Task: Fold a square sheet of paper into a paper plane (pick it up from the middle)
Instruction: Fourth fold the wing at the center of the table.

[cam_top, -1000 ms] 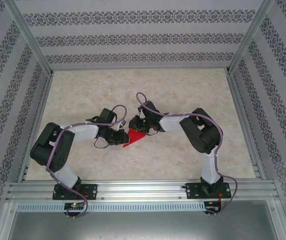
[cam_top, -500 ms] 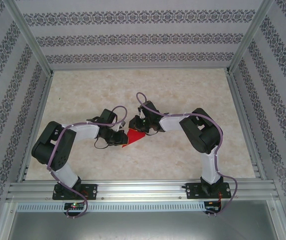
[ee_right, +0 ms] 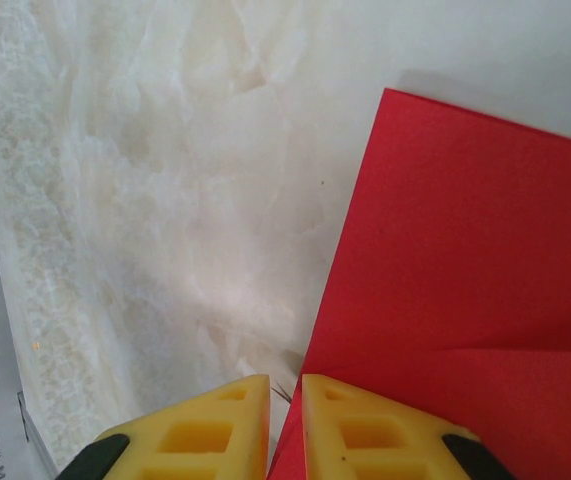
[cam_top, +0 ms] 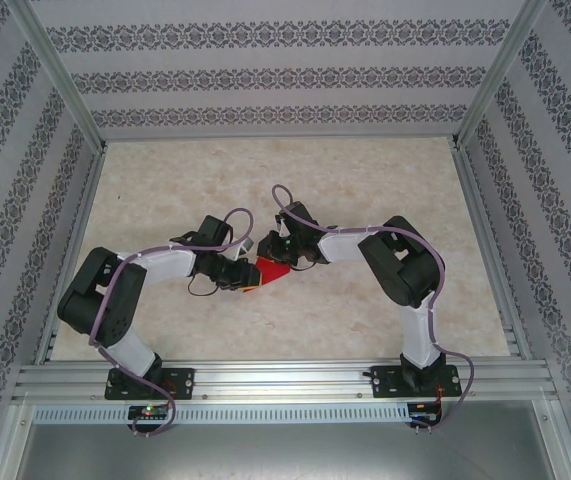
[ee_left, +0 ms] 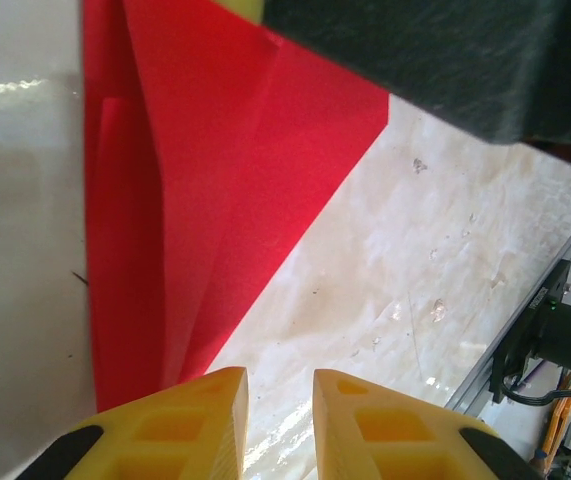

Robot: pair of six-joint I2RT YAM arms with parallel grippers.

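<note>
The left gripper [ee_left: 280, 385] has its yellow fingertips a narrow gap apart at the bottom of the left wrist view. Bare table shows through the gap, and the red sheet of paper [ee_left: 215, 200] runs down to the left fingertip without entering it. The right gripper [ee_right: 285, 385] also shows a thin gap. The paper's edge runs into that gap from the upper right, but I cannot tell whether it is pinched.

The paper is partly folded, with creases and overlapping layers. From above it lies at the middle of the table [cam_top: 365, 190], between the two grippers, which meet over it from left and right.

The table is pale, glossy and marble-patterned. Striped, floral-patterned walls [cam_top: 265, 75] close in the back and both sides, with metal posts at the corners. A metal rail [cam_top: 285, 380] crosses the bottom of the top view and carries both arm bases.
</note>
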